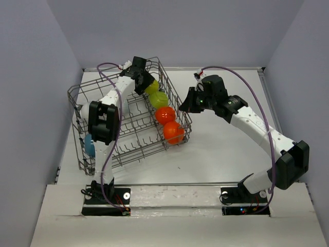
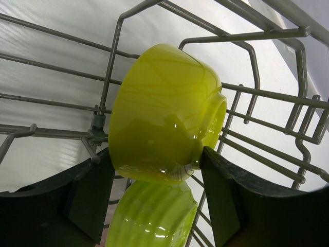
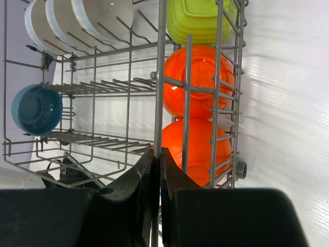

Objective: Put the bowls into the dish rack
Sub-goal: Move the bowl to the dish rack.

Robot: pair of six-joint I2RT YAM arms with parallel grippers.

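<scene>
Light in the overhead view is bright, even and diffuse. The table (image 1: 221, 149) reads near white, and you get only faint shadow under the dish rack (image 1: 133, 136).

Left wrist view: you see white glints on the glossy yellow-green bowl (image 2: 164, 113). The dark fingers (image 2: 87, 200) at the bottom edge are soft, out of focus.

Right wrist view: the table (image 3: 288, 103) washes out, the orange bowls (image 3: 198, 82) carry small highlights, and the near fingers (image 3: 128, 190) blur.

The rack (image 1: 128, 116) sits left of centre on the table (image 1: 226, 149). Four bowls (image 1: 165, 114) stand in a row along its right side. The rearmost bowl (image 2: 164, 113) lies between the fingers of my left gripper (image 1: 145, 82). My right gripper (image 3: 158, 164) clamps the rack's right wall, beside the row.
</scene>
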